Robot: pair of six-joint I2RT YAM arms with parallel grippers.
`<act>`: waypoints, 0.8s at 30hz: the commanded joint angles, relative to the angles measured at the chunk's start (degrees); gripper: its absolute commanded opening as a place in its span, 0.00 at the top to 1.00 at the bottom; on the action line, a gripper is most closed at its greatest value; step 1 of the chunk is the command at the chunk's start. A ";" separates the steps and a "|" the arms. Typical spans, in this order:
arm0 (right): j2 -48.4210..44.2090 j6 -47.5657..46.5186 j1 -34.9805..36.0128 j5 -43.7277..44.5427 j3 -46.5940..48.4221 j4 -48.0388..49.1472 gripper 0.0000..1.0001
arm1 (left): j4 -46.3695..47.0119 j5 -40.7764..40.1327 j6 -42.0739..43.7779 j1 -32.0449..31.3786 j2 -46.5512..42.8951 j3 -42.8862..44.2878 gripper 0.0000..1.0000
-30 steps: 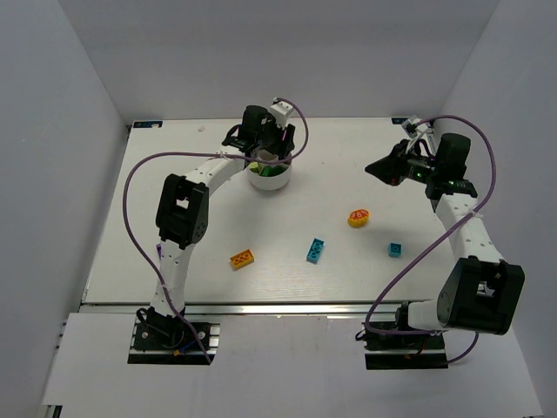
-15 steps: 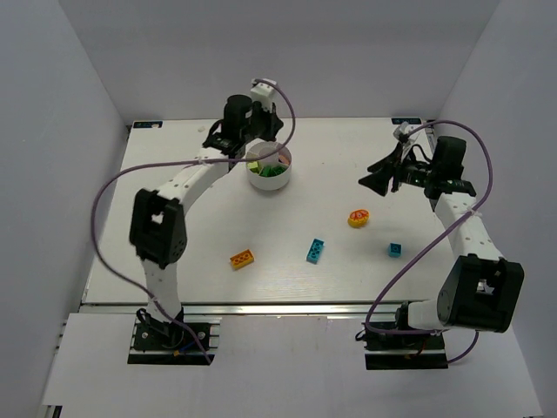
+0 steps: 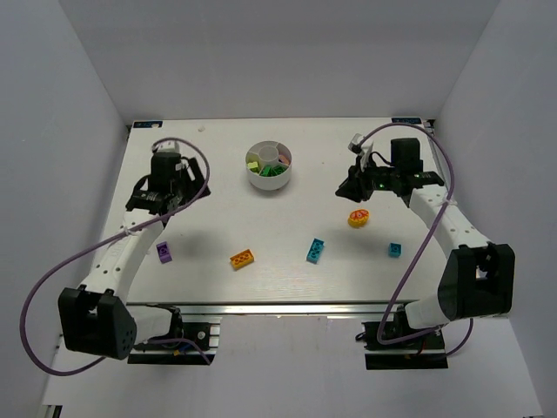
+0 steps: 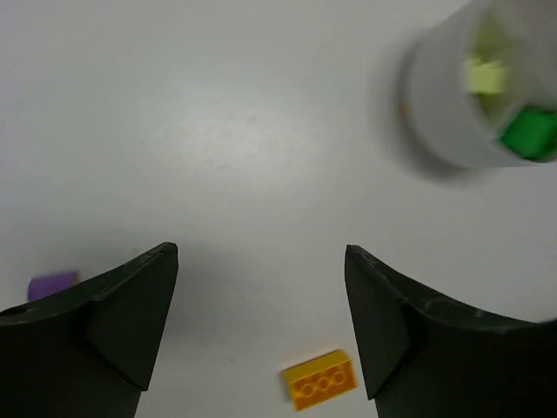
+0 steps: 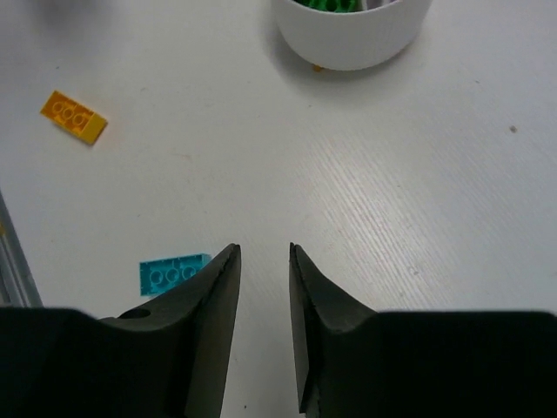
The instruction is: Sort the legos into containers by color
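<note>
The white bowl of containers [image 3: 269, 182] stands at the back centre with lime and green legos inside. On the table lie a purple brick [image 3: 164, 252], an orange brick [image 3: 242, 259], a cyan brick [image 3: 316, 250], a small blue brick [image 3: 395, 249] and a round yellow-orange piece [image 3: 358, 218]. My left gripper [image 3: 157, 198] hovers at the left, above the purple brick [image 4: 52, 285], open wide and empty. My right gripper [image 3: 349, 189] hangs just behind the round piece, its jaws a narrow gap apart with nothing between them. The cyan brick [image 5: 170, 273] lies beside its left finger.
In the left wrist view the bowl [image 4: 435, 104] sits at the upper right and the orange brick [image 4: 320, 379] lies below the open left gripper [image 4: 261, 251]. The right wrist view shows the bowl [image 5: 352, 39] ahead, with the orange brick [image 5: 74, 116] at the left. White walls enclose the table.
My left arm has swung from the bowl to the table's left side, uncovering the purple brick. My right gripper has moved left toward the round piece and widened.
</note>
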 commanded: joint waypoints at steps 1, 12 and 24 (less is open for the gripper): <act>0.82 7.93 0.23 7.54 4.21 3.22 0.66 | -12.65 -5.17 -6.30 5.57 -1.62 -3.53 0.12; 2.05 8.72 0.15 6.49 5.18 2.17 0.50 | -19.96 -9.22 -6.93 16.93 7.33 -4.07 0.11; 0.47 8.55 -0.47 4.82 5.00 2.08 0.48 | -16.19 -0.08 -3.33 21.85 21.31 -5.12 0.14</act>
